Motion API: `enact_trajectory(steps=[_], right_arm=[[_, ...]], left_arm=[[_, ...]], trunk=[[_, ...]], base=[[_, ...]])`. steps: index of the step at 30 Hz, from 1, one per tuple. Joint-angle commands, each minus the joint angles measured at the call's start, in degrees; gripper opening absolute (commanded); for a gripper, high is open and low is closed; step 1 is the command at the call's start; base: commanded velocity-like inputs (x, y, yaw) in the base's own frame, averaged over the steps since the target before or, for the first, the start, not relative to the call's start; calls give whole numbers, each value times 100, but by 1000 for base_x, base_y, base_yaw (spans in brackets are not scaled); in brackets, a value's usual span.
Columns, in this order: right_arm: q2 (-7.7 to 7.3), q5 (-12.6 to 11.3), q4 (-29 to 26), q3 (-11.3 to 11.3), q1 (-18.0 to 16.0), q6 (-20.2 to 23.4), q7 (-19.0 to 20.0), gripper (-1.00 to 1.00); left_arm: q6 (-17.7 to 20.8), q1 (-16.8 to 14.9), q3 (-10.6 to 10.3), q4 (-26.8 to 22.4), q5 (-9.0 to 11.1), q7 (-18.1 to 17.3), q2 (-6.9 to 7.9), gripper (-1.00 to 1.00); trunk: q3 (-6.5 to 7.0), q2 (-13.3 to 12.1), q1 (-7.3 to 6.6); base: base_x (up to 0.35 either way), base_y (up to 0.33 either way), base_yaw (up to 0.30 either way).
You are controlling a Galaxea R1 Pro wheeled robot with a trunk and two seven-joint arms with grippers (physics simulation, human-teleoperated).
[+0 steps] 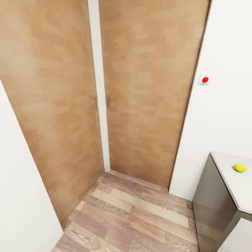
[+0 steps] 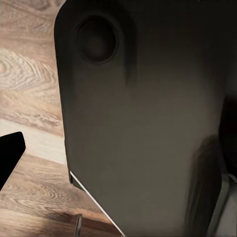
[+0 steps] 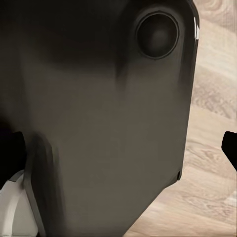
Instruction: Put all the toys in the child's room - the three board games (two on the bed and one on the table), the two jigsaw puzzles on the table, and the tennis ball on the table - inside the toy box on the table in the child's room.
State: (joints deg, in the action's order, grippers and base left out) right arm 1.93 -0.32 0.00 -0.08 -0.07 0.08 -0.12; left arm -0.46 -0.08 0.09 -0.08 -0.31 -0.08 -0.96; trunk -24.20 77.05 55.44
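Robot faces two tall light-brown wooden doors (image 1: 140, 91); small yellow-green tennis ball (image 1: 239, 167) sits near the edge of the pale grey-topped table (image 1: 229, 196), risking a base-bump roll-off while turning; claw states cannot be told.

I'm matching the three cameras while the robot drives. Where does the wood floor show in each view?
Head view: the floor takes the picture's lower middle, below the wooden doors and beside the table.
Left wrist view: a strip at the picture's left edge, next to a dark panel.
Right wrist view: a strip at the picture's right edge, next to a like dark panel.
Shared landmark: the brown plank grain.
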Motion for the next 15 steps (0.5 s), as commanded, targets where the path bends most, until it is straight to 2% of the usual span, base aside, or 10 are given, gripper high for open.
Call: enact_trajectory(steps=[1, 6, 15], right_arm=[[2, -3, 0, -1, -2, 1, 0, 100], [8, 14, 0, -2, -2, -4, 1, 100], [-21, 33, -5, -3, -2, -8, -1, 100]], left_arm=[[-4, -1, 1, -1, -4, -1, 5, 100], [-17, -1, 0, -3, -4, 5, 19, 100], [-17, -1, -14, -146, -10, 67, 71, 100]], trunk=[[14, -39, -23], [104, -240, -133], [266, -601, -330]], base=[[0, 0, -240], [0, 0, -133], [0, 0, -15]])
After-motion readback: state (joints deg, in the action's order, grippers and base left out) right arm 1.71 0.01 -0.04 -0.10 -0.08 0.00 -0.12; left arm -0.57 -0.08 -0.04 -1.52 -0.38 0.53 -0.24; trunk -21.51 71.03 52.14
